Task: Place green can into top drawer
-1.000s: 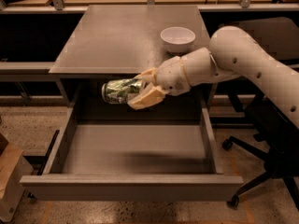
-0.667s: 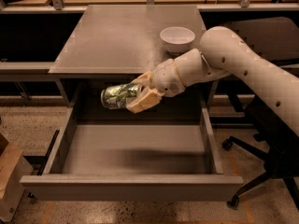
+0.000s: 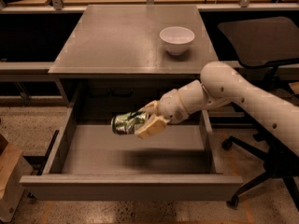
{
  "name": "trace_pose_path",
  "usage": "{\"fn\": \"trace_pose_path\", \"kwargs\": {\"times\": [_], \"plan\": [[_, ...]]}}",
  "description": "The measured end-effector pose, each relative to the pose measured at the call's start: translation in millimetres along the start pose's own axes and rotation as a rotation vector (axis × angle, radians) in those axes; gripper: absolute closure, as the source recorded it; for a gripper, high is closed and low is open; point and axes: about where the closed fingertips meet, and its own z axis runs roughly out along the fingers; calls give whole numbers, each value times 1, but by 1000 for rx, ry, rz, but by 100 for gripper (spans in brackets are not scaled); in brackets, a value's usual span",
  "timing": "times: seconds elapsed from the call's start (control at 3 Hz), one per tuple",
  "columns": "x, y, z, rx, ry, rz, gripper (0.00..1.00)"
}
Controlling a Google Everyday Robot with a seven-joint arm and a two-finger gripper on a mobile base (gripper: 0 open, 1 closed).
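The green can [image 3: 126, 122] lies on its side in my gripper [image 3: 148, 120], which is shut on it. The can has green and white print and a silver end facing left. My white arm [image 3: 233, 97] reaches in from the right and holds the can over the open top drawer [image 3: 131, 188], a little above the drawer's grey floor near its back half. The drawer is pulled far out of the grey cabinet [image 3: 126, 41] and nothing lies on its floor.
A white bowl [image 3: 177, 39] stands on the cabinet top at the back right. A dark office chair [image 3: 261, 41] stands to the right behind my arm. A brown box [image 3: 7, 176] sits on the floor at the left.
My gripper has come down with the can, from the level of the cabinet's front edge to inside the drawer opening. The bowl has not moved.
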Motion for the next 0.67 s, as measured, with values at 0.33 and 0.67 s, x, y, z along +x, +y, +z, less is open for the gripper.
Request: {"fn": "trace_pose_path", "kwargs": {"times": [0.33, 0.67], "plan": [[47, 11, 11, -7, -3, 91, 83], [79, 21, 17, -2, -7, 163, 60]]}}
